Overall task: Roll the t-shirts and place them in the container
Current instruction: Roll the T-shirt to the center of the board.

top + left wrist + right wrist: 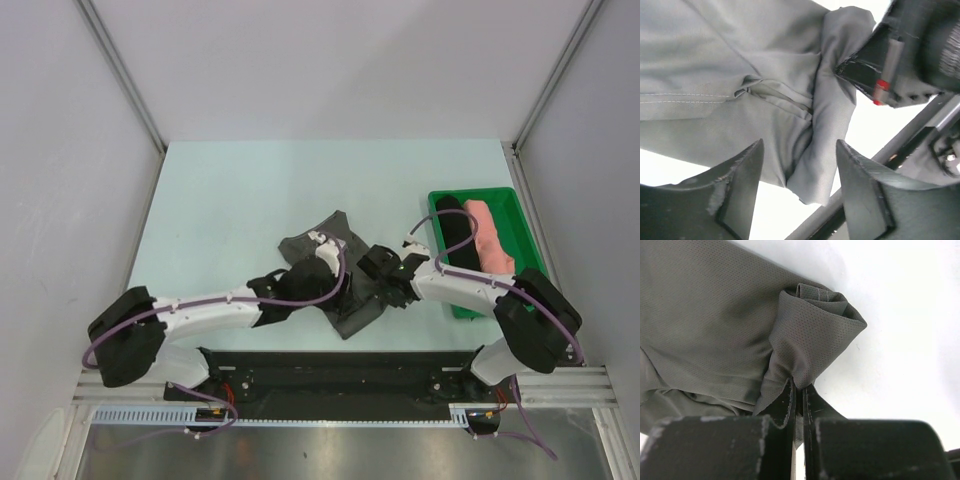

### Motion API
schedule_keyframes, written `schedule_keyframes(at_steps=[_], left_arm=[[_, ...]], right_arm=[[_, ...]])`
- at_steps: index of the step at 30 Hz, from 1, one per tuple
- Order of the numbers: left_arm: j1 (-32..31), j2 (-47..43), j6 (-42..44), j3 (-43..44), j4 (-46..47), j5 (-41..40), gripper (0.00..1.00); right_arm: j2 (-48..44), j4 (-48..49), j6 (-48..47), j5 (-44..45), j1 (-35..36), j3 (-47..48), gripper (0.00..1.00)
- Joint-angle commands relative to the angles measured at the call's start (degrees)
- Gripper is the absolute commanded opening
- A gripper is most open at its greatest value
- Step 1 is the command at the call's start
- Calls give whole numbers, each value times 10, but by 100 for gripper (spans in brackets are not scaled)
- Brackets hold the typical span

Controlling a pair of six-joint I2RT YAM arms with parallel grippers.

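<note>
The dark charcoal grey t-shirt (325, 250) lies crumpled at the table's near middle, between both arms. My left gripper (322, 243) is open above it; in the left wrist view (799, 187) a fold of the grey t-shirt (805, 150) lies beyond the spread fingers without being clamped. My right gripper (385, 268) is shut on a pinched, part-rolled edge of the grey t-shirt (815, 340), seen in the right wrist view (799, 387). A rolled salmon pink t-shirt (492, 235) and a rolled black t-shirt (457, 228) lie in the green tray (520, 215).
The green tray stands at the right side of the table, close to my right arm. The black base rail (340, 375) runs along the near edge. Grey walls enclose the table on three sides.
</note>
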Motion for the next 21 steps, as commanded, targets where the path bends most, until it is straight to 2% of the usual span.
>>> schedule_keyframes(at_steps=[1, 2, 7, 11, 16, 21], left_arm=[[-82, -45, 66, 5, -23, -226, 68], [-114, -47, 71, 3, -19, -251, 69], [-192, -36, 107, -2, 17, -339, 71], [-246, 18, 148, 18, 27, -403, 71], [-295, 78, 206, 45, 58, -416, 71], [-301, 123, 232, 52, 95, -399, 71]], right_arm=[[32, -66, 16, 16, -1, 34, 0], [39, -75, 19, 17, 0, 40, 0], [74, -111, 18, 9, -5, 78, 0], [90, -116, 14, 4, -10, 89, 0], [95, -117, 8, -1, -16, 95, 0], [98, -118, 8, -2, -19, 96, 0]])
